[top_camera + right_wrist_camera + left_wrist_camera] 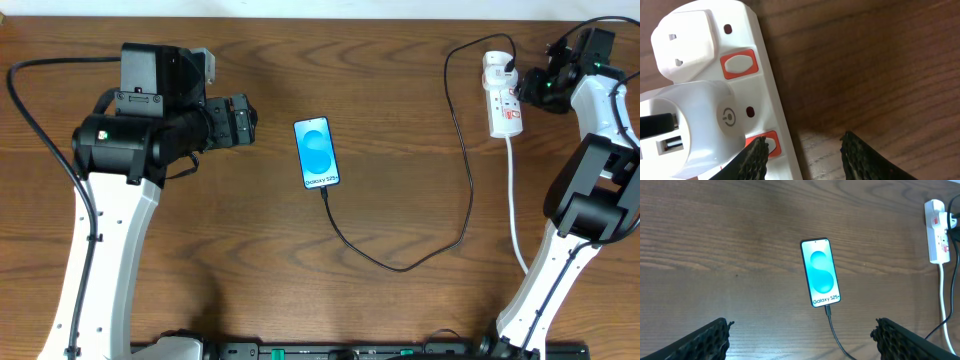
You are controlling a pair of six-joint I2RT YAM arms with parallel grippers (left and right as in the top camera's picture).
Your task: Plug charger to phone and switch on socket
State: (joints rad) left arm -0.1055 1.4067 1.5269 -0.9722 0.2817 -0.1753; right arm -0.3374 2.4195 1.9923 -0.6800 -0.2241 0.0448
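- Charger (830,322) sat plugged into phone (820,272): first step looked done.
- Right gripper (804,140), parted and empty, poised at socket (760,87) switch (772,141); switching seemingly remained.
- Left gripper (801,327) hung released.

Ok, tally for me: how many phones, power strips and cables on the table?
Phones: 1, slim light-blue-screened smartphone
Power strips: 1, white elongated strip with red switches
Cables: 2, thin black charger cable, thicker white cord
Total: 4
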